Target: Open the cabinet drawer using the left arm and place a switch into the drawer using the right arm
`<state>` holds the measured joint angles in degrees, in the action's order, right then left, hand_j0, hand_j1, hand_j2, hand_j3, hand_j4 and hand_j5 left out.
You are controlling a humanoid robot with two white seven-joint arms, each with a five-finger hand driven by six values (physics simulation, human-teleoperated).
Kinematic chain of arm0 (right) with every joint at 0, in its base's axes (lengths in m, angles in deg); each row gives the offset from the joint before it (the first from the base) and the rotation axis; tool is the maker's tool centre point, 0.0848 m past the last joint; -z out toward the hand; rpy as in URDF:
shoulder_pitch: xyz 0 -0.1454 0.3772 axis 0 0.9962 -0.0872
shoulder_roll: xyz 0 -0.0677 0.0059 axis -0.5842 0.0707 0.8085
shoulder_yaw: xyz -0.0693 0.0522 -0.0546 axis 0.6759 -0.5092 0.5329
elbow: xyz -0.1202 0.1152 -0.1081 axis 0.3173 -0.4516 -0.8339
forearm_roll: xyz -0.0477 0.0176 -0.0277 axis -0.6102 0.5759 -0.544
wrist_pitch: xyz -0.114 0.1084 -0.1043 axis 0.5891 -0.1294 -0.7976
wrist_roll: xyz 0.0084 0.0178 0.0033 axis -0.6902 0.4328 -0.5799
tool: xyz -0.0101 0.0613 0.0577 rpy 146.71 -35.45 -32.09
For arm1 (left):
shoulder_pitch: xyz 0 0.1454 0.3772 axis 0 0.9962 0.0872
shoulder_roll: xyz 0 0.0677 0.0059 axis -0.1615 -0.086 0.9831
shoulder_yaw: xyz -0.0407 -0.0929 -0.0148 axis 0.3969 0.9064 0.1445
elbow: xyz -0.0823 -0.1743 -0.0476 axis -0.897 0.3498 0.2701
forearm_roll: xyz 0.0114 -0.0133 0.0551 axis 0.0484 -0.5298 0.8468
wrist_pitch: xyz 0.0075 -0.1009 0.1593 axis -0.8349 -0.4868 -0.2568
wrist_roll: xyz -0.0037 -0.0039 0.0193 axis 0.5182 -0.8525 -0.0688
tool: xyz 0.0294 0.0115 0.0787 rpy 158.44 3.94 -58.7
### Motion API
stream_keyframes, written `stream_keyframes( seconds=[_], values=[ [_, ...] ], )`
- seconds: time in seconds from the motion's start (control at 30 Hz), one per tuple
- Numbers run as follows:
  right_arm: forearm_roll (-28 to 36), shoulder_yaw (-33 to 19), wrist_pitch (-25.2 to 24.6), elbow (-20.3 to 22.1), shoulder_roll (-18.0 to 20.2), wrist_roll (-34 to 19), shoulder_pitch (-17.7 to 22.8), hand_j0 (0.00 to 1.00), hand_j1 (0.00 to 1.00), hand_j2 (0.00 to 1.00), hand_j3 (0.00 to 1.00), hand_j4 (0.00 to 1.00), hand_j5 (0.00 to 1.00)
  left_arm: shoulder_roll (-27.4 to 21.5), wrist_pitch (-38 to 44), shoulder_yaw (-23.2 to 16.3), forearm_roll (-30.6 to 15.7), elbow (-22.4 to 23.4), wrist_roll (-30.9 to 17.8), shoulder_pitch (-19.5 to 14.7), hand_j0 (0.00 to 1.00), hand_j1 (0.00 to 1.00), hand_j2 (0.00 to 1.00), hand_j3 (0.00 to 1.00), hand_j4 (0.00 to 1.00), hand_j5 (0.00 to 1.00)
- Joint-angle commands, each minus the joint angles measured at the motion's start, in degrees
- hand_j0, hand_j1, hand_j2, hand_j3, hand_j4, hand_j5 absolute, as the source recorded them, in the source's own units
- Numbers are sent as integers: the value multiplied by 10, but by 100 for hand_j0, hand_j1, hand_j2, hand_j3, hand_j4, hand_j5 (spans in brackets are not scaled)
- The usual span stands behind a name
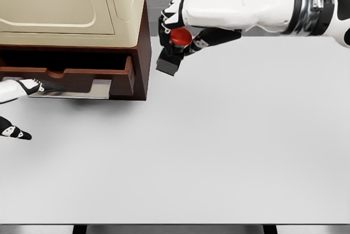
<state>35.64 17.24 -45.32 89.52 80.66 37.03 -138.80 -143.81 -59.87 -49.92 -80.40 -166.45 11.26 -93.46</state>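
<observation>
The switch (174, 49) is a dark block with a red round button, held in the air and tilted. My right hand (178, 29) is shut on the switch, just right of the cabinet's corner. The brown cabinet (141, 53) stands at the back left with a cream top part. Its drawer (82, 75) is pulled out toward me, with a dark gap above its front. My left hand (24, 89) reaches in from the left edge at the drawer's grey handle (82, 89), fingers curled against it; a thumb tip (13, 132) shows lower down.
The white table (219, 146) stretches wide in front and to the right. Its front edge (175, 224) runs along the bottom. A grey wall lies behind.
</observation>
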Motion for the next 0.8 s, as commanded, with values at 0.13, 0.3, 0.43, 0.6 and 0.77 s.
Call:
stream_keyframes(
  seconds=[0.13,0.3,0.43,0.6,0.77],
  values=[
    [15,-16,-1,1,-3,0,0,31,31,31,31,31,31,7,1,-1,-4,12,0,4,100,100,100,100,100,100],
    [16,-15,-1,-2,-21,-4,-15,31,31,31,31,31,31,7,1,-1,-6,11,0,12,100,100,100,100,100,100],
    [15,-15,-1,-1,-22,-4,-15,31,31,31,31,31,31,5,1,5,-11,4,0,20,100,100,100,100,100,100],
    [15,-15,-1,-2,-22,-13,-13,31,31,31,31,31,31,-2,1,5,-11,-6,0,20,100,100,100,100,100,100],
    [16,-16,-1,-3,-22,-13,-15,31,31,31,31,31,31,-3,1,5,-11,-14,0,23,100,100,100,100,100,100]
  ],
)
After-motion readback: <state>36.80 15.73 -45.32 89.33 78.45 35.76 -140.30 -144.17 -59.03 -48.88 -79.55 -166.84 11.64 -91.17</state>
